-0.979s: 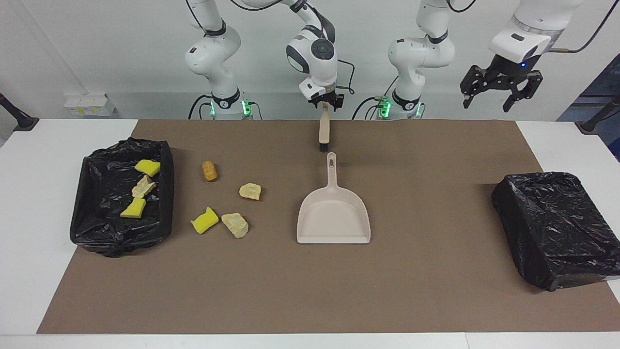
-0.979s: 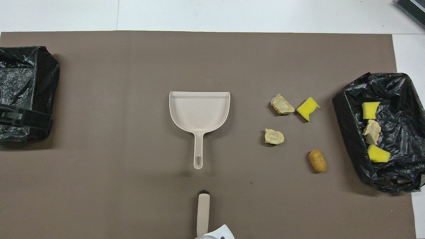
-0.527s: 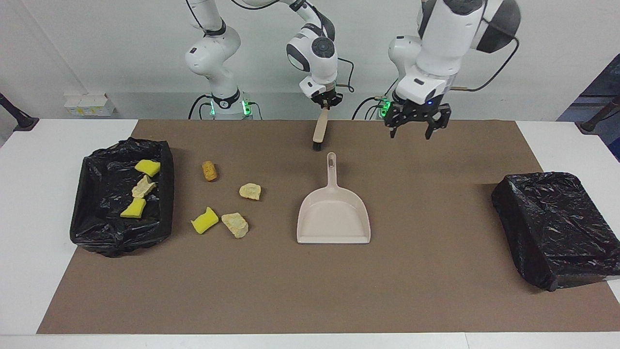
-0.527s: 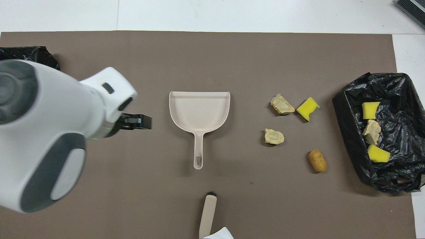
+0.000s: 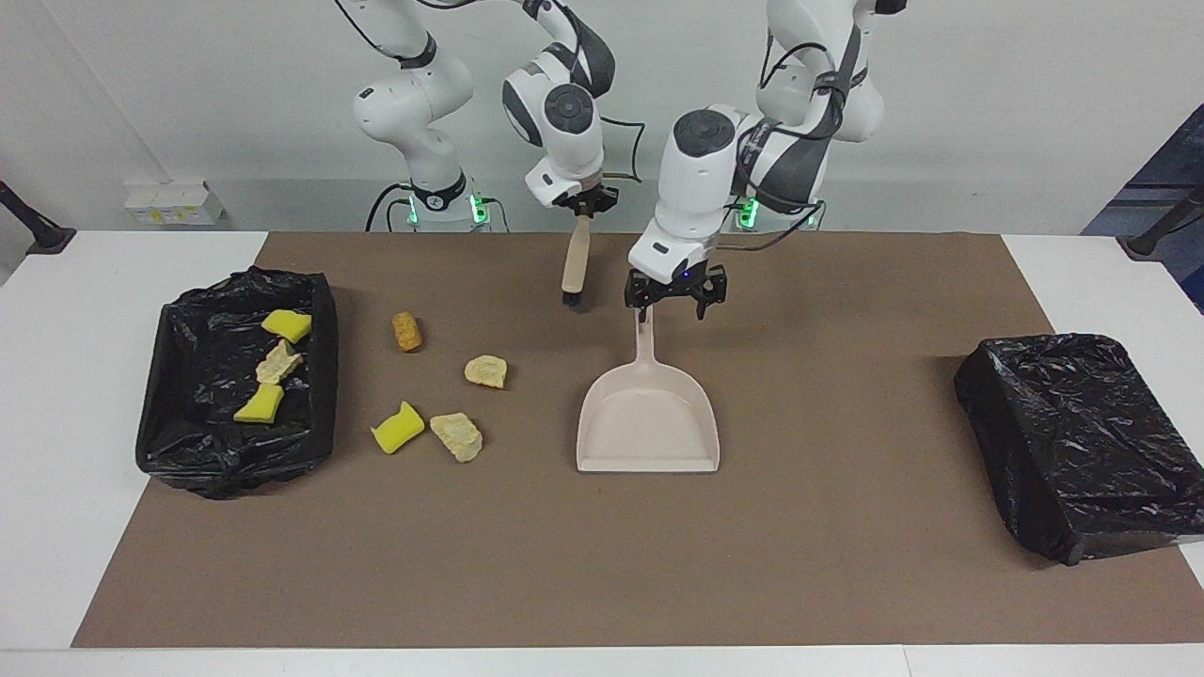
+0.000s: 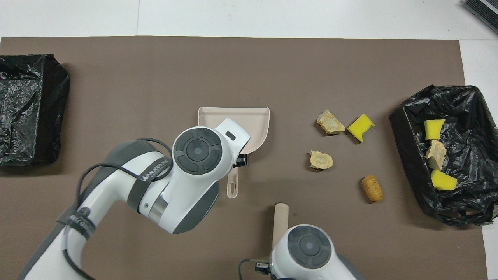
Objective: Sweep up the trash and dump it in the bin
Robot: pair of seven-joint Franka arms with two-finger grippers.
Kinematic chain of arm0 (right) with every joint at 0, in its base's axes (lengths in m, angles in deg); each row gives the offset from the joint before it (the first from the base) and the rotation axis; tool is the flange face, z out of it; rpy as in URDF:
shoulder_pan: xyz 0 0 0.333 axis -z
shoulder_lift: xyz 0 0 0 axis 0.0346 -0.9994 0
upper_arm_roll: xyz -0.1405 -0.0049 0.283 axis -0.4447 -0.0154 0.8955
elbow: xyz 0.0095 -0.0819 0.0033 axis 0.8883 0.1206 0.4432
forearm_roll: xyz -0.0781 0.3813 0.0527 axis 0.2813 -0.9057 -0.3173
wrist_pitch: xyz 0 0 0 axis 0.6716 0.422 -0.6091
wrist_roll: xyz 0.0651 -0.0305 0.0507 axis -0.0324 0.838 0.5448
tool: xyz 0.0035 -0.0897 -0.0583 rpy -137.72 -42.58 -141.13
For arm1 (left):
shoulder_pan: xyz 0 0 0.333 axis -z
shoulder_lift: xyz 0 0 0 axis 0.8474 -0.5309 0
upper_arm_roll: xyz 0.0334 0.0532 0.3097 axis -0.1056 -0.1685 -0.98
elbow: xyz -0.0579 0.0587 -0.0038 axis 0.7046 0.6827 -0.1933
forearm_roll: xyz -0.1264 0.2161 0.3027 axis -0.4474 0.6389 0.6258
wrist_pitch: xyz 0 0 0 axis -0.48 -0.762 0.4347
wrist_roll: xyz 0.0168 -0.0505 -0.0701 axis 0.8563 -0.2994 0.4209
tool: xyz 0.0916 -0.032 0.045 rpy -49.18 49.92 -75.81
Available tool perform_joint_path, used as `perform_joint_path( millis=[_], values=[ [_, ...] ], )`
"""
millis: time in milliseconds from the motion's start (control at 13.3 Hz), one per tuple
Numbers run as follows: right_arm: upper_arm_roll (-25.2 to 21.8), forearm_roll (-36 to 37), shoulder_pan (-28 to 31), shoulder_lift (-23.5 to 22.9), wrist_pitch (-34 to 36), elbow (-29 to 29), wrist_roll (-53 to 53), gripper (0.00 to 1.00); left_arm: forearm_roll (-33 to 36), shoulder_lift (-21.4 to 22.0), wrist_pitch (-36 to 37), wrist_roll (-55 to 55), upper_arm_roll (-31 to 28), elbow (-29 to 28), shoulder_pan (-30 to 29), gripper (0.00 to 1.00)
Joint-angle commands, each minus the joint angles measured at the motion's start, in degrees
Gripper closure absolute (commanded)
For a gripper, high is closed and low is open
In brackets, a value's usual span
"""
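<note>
Sitting at the right arm's end of the table, a black-lined bin (image 5: pixel 235 376) is holding three scraps: a yellow sponge chunk (image 5: pixel 286 324) nearest the robots, a tan bread-like lump (image 5: pixel 278 362) in the middle, and another yellow sponge piece (image 5: pixel 260 404) farthest from them. Just beside that bin, four more scraps are lying on the brown mat (image 5: pixel 602 564): a golden-brown lump (image 5: pixel 406 331) nearest the robots, a pale bread lump (image 5: pixel 486 370) toward the middle of the table, and, farther from the robots, a yellow sponge (image 5: pixel 397 428) touching or almost touching a tan crust (image 5: pixel 457 435).

Moving on along the facing view, the right gripper (image 5: pixel 583 199) is hanging over the mat's robot-side edge, its fingers pressed together on the handle of the beige brush (image 5: pixel 574 268), which is dangling tilted with its black bristles just above the mat.

Beside it, the left gripper (image 5: pixel 673 299) is hovering low over the handle end of the beige dustpan (image 5: pixel 649 414), its fingers spread wide and gripping nothing; they are not touching the handle. The dustpan is lying flat at mid-table, its mouth pointing away from the robots.

At the left arm's end, a second black-lined bin (image 5: pixel 1072 442) is resting partly off the mat.
</note>
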Motion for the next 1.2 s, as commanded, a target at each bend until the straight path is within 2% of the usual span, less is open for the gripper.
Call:
perform_joint_path(
  millis=[0,226,301,452,527,602,678,828,979,1129],
  values=[
    [0.46,4.08,9.69,1.93,4.68,-0.59,9.90,1.00,-0.16,-0.57,-6.56,-1.01,-1.16,-4.54,1.59,0.00],
    [0.46,7.43,19.28,1.93,8.21,-3.67,18.60,1.00,-0.25,-1.36,-8.60,-1.01,-1.07,-6.05,2.55,0.00],
    [0.46,8.30,22.53,1.93,8.83,-4.55,22.90,1.00,-0.25,-1.19,-8.52,-0.92,-1.07,-6.66,2.64,0.06],
    [0.54,13.47,28.60,0.97,8.31,-6.04,30.04,1.00,-0.16,-0.92,-8.17,-0.92,-1.07,-6.75,3.95,0.26],
    [0.54,16.11,30.63,0.09,7.26,-6.31,31.63,1.00,-0.25,-0.66,-7.90,-0.66,-1.16,-6.93,4.74,0.41],
    [0.54,18.74,32.57,-0.35,5.68,-6.49,33.12,1.00,-0.16,-0.74,-7.81,-0.22,-1.16,-6.93,4.75,0.60],
    [0.54,20.33,34.24,-0.53,4.88,-6.40,33.31,1.00,-0.16,-0.74,-7.64,0.21,-1.16,-6.93,4.67,0.73],
    [0.54,22.62,37.58,-0.18,5.14,-5.35,33.40,1.00,0.19,-0.74,-6.94,1.96,-1.25,-6.75,4.32,0.90],
    [0.46,23.86,40.74,1.04,5.23,-2.20,35.32,1.00,0.37,-0.22,-4.84,11.24,-1.69,-6.06,2.48,0.94],
    [0.63,23.95,46.35,1.22,5.05,-0.52,38.57,1.00,0.98,1.71,1.03,20.04,-1.78,-4.74,0.71,0.94]
  ],
)
